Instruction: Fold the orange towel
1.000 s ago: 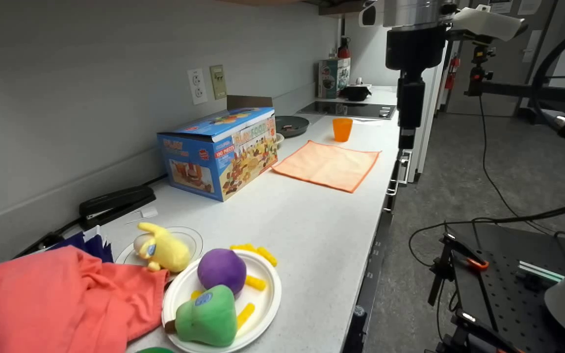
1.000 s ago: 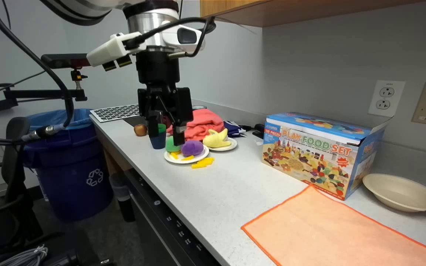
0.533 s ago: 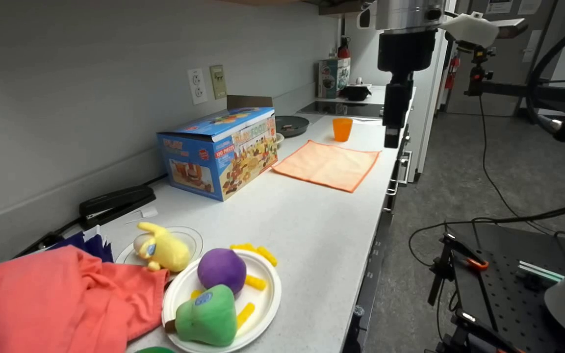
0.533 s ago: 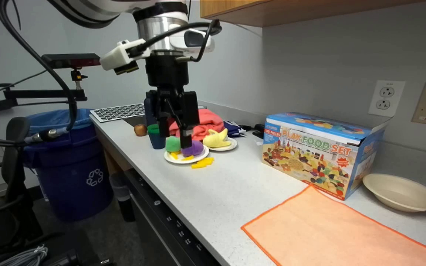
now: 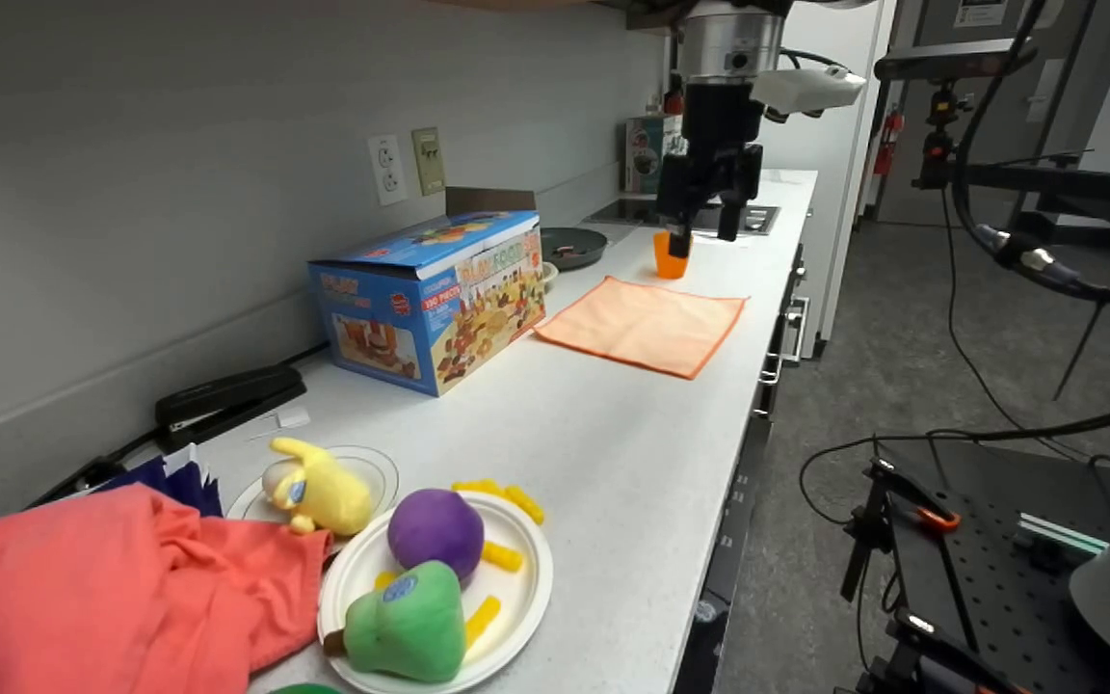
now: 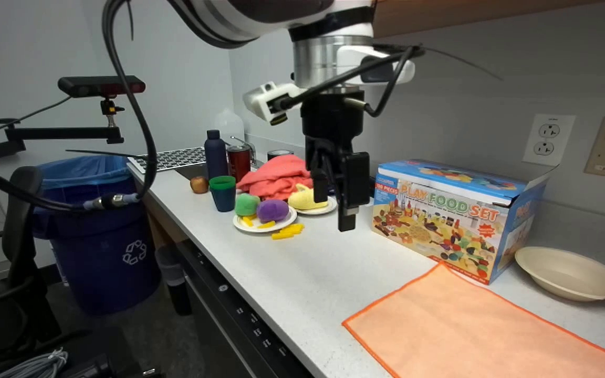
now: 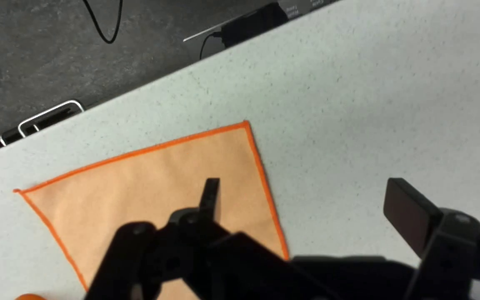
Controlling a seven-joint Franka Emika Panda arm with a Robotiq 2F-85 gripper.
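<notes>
In an exterior view, the near end of the bench (image 5: 603,463) carries the white plate (image 5: 521,602), perhaps to leave folding room. Farther, right of the box (image 5: 439,299), the orange towel (image 5: 647,328) lies flat; the jaws hang higher, empty and spread, presumably to pinch an edge, with the orange cup (image 5: 671,268) beyond.

In an exterior view, from the towel (image 5: 645,326) on the counter (image 5: 603,434): cup (image 5: 668,267) at twelve o'clock, play-food box (image 5: 430,299) at nine, plush pear (image 5: 410,627) at seven.
</notes>
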